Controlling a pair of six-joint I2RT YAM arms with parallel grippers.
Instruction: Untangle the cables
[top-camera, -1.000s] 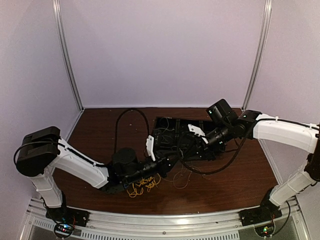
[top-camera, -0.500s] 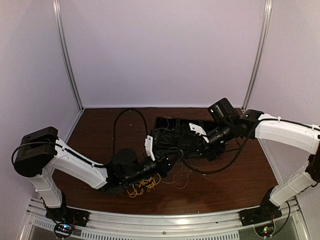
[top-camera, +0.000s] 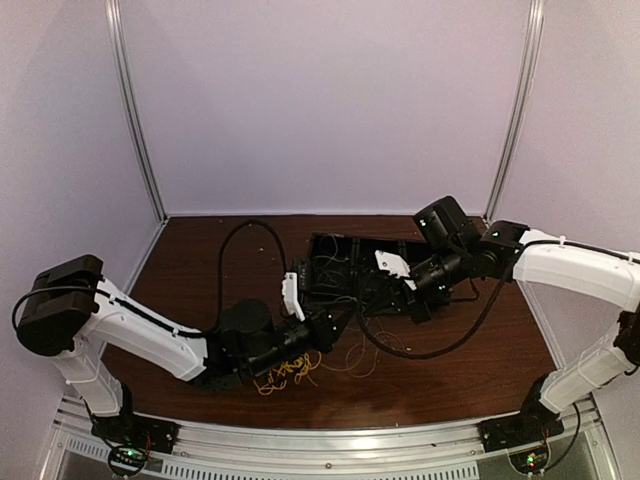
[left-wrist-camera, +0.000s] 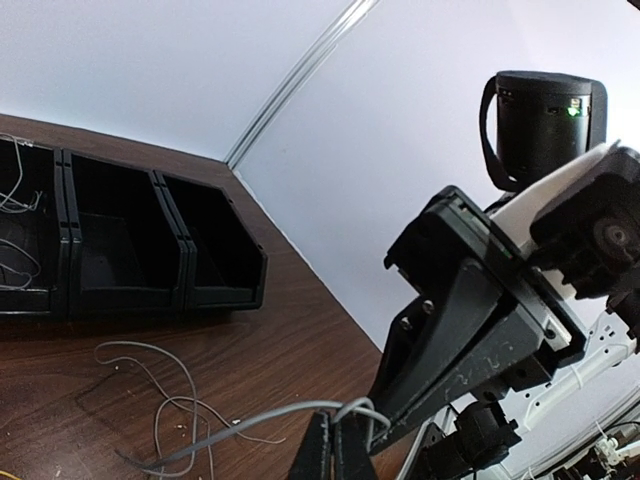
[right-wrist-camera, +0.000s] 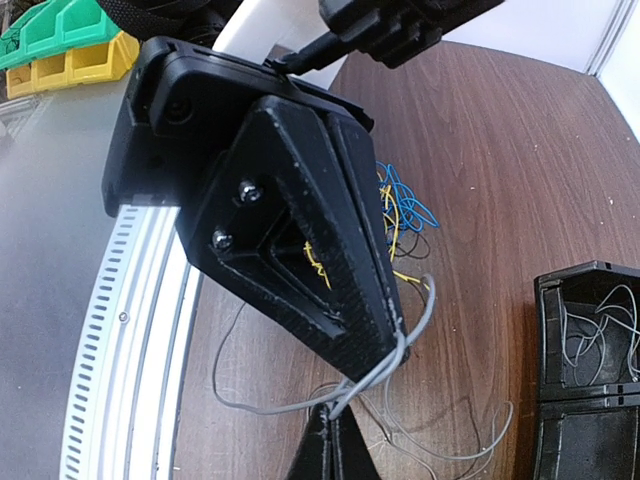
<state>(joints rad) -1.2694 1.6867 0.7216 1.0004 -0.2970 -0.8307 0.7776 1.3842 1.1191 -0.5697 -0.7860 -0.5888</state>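
Left hand (left-wrist-camera: 338, 432) and right hand (right-wrist-camera: 330, 432) both pinch a pale grey cable (left-wrist-camera: 250, 423); fingertips close together.

The left gripper (left-wrist-camera: 335, 445) is cropped by the bottom edge of its own wrist view, with only the fingertips showing, and the black bins (left-wrist-camera: 120, 240) run off the left edge there. The right gripper (right-wrist-camera: 332, 445) is likewise cut at the bottom of its view, where a bin is sliced by the right edge. The left gripper's dark body fills that picture and hides most of the yellow cables (right-wrist-camera: 392, 225) and blue cables (right-wrist-camera: 408, 205) behind it. From the top camera both sets of fingertips merge with the dark bins, and the grey cable (top-camera: 352, 358) is too thin to trace between them.
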